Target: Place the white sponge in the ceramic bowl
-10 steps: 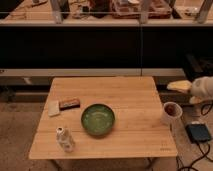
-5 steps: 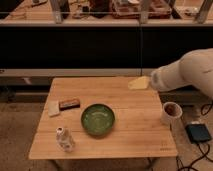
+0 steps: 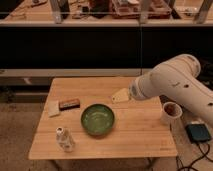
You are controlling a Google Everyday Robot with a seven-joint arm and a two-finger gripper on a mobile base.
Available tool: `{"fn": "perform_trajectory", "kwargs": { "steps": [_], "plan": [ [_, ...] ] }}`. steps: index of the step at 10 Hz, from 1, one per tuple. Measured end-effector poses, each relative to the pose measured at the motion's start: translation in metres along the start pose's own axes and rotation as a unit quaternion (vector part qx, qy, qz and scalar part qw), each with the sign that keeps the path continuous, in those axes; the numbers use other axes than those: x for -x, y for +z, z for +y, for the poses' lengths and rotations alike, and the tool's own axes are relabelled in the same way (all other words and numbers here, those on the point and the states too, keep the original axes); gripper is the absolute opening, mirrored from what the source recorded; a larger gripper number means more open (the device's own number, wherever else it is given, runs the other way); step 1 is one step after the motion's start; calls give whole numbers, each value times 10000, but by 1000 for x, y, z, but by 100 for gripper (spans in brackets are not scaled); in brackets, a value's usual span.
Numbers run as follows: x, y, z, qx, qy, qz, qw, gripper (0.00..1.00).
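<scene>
The white sponge [image 3: 53, 108] lies flat at the left edge of the wooden table [image 3: 135, 135]. The green ceramic bowl [image 3: 98, 119] stands near the table's middle. My white arm [image 3: 175, 82] reaches in from the right. My gripper [image 3: 120, 95] hangs over the table right of centre, up and to the right of the bowl, far from the sponge.
A brown bar-shaped object [image 3: 69, 103] lies just right of the sponge. A small bottle [image 3: 64, 139] stands at the front left. A cup [image 3: 170, 113] stands at the right edge. A dark device [image 3: 199, 132] lies on the floor to the right. Shelving is behind.
My arm has swung in from the right edge, leftwards over the table, and the gripper is now nearer the bowl. The objects on the table have not moved.
</scene>
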Motion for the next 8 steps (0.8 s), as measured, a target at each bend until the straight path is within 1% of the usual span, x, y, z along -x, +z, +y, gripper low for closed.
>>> {"fn": "perform_trajectory", "kwargs": {
  "steps": [5,6,8],
  "plan": [
    [-2,1,-1,-19,-12,-4,10000,80],
    [-10,3,-7,-41,-91,-15,9999,80],
    [-43,14,-32,-80,-438,-38,9990,80]
  ]
}}
